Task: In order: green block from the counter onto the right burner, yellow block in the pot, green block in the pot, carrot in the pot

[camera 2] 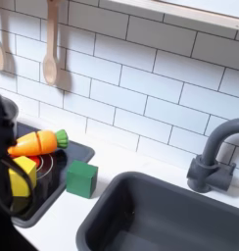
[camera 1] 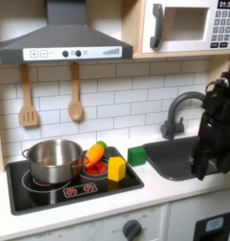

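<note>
The green block (camera 1: 137,155) (camera 2: 82,178) sits on the white counter (camera 1: 159,188) between the black stovetop and the sink. At the right burner's edge stands the yellow block (camera 1: 116,168) (camera 2: 23,173), with the carrot (camera 1: 93,153) (camera 2: 38,143) lying just behind it. The steel pot (camera 1: 53,160) rests on the left burner. In the first exterior view my gripper (camera 1: 201,166) hangs at the end of the dark arm over the sink, well to the right of the green block. Its fingers are too dark and blurred to read.
A dark grey sink (camera 1: 183,155) (camera 2: 161,211) with a grey faucet (camera 1: 183,108) (camera 2: 215,162) lies right of the blocks. Two wooden utensils (camera 1: 75,99) hang on the tiled wall. A dark blurred shape (camera 2: 2,196) covers the second exterior view's left edge.
</note>
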